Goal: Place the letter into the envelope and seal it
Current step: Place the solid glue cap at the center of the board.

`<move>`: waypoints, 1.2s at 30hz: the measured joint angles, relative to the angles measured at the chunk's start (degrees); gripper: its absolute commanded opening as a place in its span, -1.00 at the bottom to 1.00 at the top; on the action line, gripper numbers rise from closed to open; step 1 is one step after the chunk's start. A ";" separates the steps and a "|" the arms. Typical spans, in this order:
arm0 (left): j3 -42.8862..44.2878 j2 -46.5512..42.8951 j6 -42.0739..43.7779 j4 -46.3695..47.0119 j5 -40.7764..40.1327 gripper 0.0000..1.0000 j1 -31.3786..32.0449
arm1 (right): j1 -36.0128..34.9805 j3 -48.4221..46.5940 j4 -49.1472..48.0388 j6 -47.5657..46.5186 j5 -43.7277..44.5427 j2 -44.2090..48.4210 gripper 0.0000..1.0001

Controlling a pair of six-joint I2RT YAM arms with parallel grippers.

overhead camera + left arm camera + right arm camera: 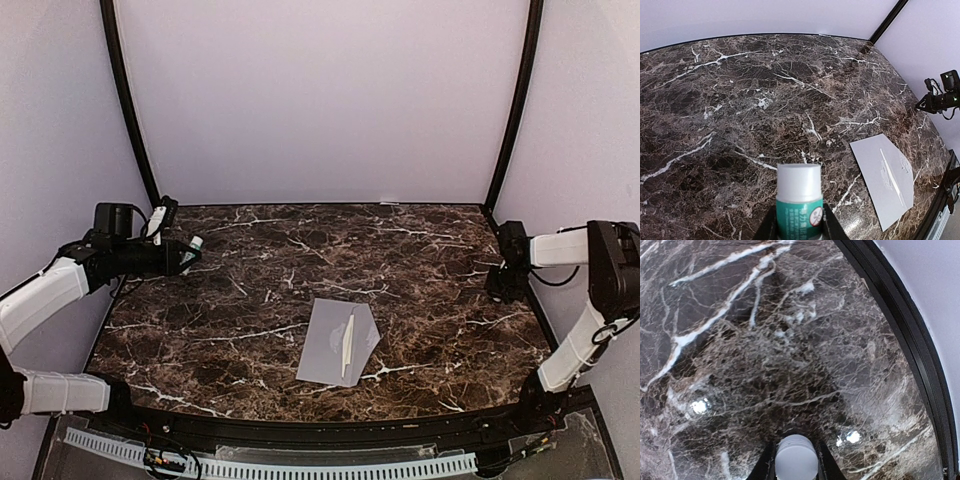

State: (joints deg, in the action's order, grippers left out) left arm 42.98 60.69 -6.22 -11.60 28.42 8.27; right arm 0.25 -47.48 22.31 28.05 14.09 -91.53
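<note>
Lying flat on the marble table, the grey envelope shows the letter as a narrow pale strip running along its middle. Well to the left of the envelope and farther back, the left gripper hangs over the table, its claw clamped on a tube with a white cap and green label. Far off to the envelope's right, the right gripper is clamped on a pale cylinder; I cannot tell what it is.
</note>
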 measured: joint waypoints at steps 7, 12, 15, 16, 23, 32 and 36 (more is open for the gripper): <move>0.00 0.63 0.13 -0.15 0.00 -0.97 -0.42 | 1.99 -1.29 -1.60 -0.81 -0.33 -2.58 -0.67; 0.00 1.25 0.22 -0.22 0.02 -0.98 -0.63 | 2.27 -1.40 -2.75 -0.98 -0.35 -3.08 -0.44; 0.00 1.27 0.24 -0.33 0.02 -0.98 -0.68 | 2.29 -1.38 -2.84 -1.16 -0.68 -3.17 -0.31; 0.00 1.27 0.24 -0.35 0.00 -0.98 -0.68 | 2.32 -1.38 -2.84 -1.05 -0.79 -3.17 -0.28; 0.00 1.29 0.24 -0.48 0.02 -0.98 -0.68 | 2.43 -1.38 -2.91 -1.03 -1.11 -3.17 0.02; -0.15 1.05 0.20 -0.39 0.70 -1.00 -0.76 | 2.51 -1.38 -1.55 -1.57 -1.57 -1.73 0.49; -0.55 -0.35 -0.76 0.02 2.75 -1.00 -0.79 | 2.54 -2.08 1.68 -1.92 -1.79 3.08 0.50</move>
State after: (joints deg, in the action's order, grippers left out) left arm 42.44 60.34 -6.98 -11.57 31.18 7.49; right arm 2.79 -49.56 23.99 26.13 12.29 -88.44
